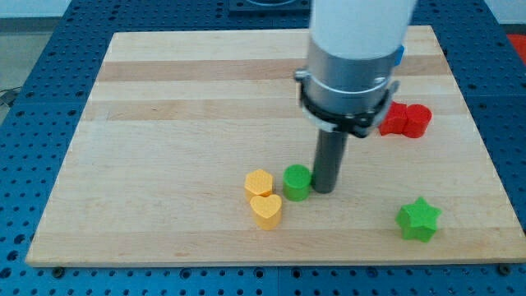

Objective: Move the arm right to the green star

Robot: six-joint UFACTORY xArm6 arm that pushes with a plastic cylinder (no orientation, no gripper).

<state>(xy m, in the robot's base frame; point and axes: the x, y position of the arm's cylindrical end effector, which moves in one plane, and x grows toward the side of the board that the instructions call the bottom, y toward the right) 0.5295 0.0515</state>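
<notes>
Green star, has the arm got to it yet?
Not yet. My tip sits right beside the green cylinder, near the yellow hexagon block and yellow heart. The green star is well off toward the view's right and a little lower, with bare board between. Nothing looks done so far; the whole slide across to the star is left.

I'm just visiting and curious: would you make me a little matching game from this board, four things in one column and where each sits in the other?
Things:
1. green star
2. green cylinder
3. red blocks
4. yellow heart

Places:
A. just left of my tip
B. view's lower right
C. right edge, behind the arm
D. below the yellow hexagon

Pairs: 1-B, 2-A, 3-C, 4-D
</notes>
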